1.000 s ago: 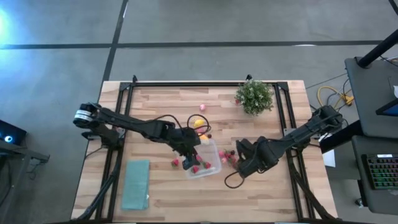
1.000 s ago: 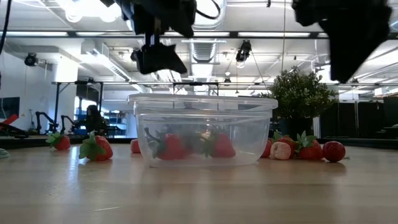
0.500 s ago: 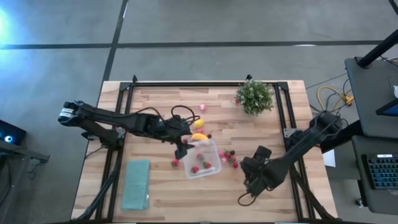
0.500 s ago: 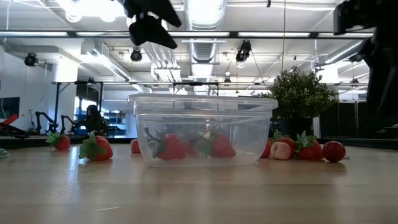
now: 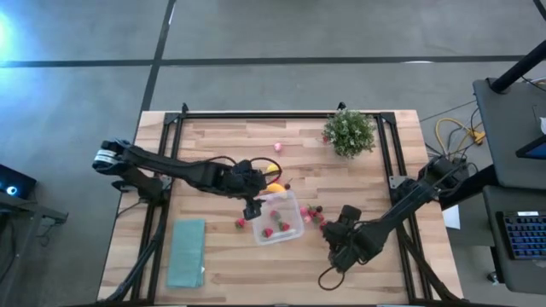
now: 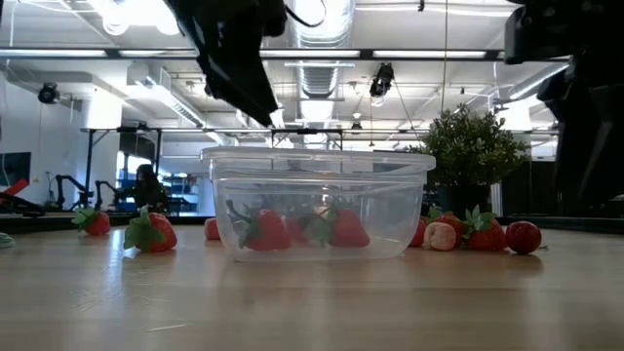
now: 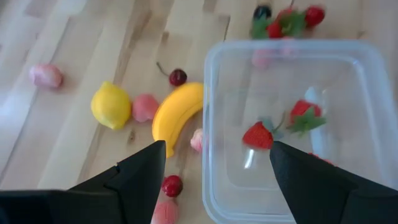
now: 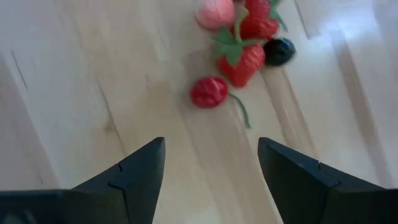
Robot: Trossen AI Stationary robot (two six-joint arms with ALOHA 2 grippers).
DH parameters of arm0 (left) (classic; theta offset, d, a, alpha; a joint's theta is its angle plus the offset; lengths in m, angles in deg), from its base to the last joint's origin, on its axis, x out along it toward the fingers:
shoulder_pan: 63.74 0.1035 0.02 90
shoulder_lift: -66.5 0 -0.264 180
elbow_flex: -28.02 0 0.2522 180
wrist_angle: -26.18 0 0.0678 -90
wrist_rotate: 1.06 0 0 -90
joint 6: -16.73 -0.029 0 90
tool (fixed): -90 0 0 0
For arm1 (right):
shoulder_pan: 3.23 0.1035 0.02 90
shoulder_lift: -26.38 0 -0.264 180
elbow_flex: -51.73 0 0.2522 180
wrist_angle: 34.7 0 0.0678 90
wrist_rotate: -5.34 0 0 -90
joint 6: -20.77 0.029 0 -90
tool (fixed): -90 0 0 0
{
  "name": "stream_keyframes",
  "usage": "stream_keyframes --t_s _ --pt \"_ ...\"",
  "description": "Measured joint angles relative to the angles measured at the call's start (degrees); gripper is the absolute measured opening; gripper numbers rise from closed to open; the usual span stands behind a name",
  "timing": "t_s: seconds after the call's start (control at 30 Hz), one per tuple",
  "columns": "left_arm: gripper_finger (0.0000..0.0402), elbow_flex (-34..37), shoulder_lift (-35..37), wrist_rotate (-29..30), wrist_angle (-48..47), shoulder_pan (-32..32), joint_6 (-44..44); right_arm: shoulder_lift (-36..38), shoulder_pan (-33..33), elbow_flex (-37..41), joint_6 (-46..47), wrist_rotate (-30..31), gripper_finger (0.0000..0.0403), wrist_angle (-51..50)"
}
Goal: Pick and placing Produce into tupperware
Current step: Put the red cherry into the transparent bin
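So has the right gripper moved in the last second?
Yes. In the high view the right gripper has pulled back from beside the tupperware, away from the plant and toward the table's near edge, open and empty.

Red strawberries, yellow lemon, clear tupperware
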Motion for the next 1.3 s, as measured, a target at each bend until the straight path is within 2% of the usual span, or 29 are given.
stream_keyframes --t_s 0.13,0.43,0.53,0.73,1.3 --pt "0.0274 0.0 -2.0 -0.1 -0.4 0.0 -0.1 -0.8 -1.3 0.3 -2.8 0.0 0.0249 5.9" --pt "0.0274 0.0 -2.8 -0.1 -1.5 0.0 0.0 -4.7 -5.0 -1.4 -4.2 -0.7 0.0249 6.9" --pt "0.0274 0.0 -2.5 -0.2 -1.6 0.0 0.1 -5.2 -5.8 -1.5 -3.9 -2.7 0.0244 7.1" --pt "0.0274 0.0 -2.4 -0.2 -1.4 0.0 0.0 -5.8 -6.4 -1.0 -2.3 -6.0 0.0215 7.1" --pt "0.0274 0.0 -2.4 -0.2 -1.5 0.0 0.0 -5.8 -7.6 -0.5 -2.3 -6.0 0.0128 8.0"
